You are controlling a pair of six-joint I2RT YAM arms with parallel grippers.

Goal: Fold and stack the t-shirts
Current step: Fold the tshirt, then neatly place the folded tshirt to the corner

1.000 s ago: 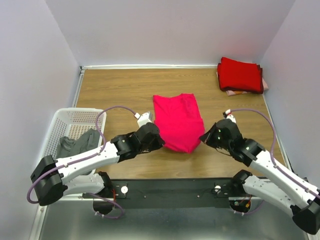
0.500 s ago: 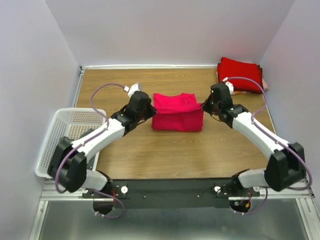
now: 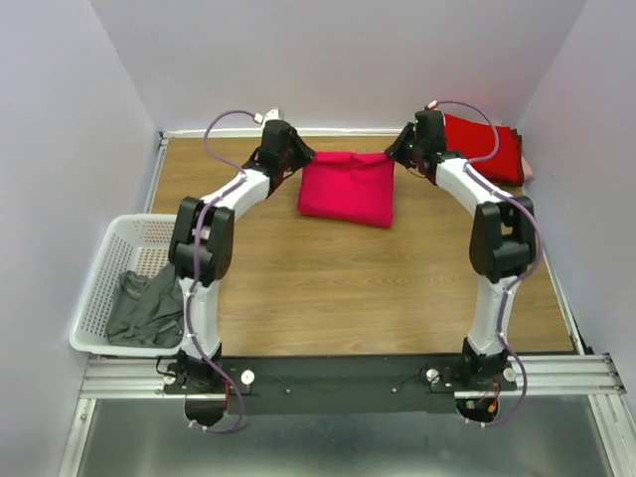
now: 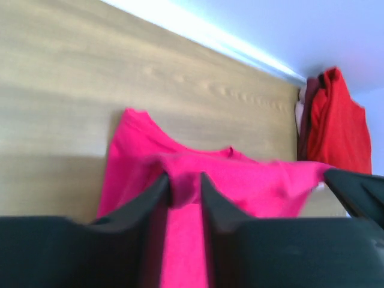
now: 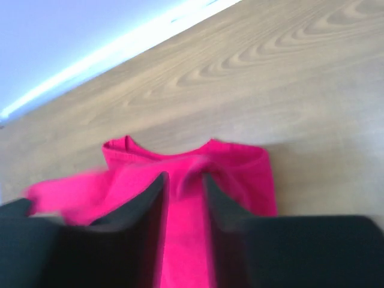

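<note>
Top view: the pink shirt, its far edge held up, is far back over the counter, near the red stack. Left wrist: the left hand pinches a corner of the pink shirt. Right wrist: the right hand does likewise. We judge the fold nearly finished; the next move calls for laying the edge down, then a clean release.

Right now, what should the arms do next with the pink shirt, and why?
Probably lay the held edge down, then open both grippers and lift off. The left gripper and right gripper each pinch the far edge of the pink shirt, which is still held up over the table.
</note>
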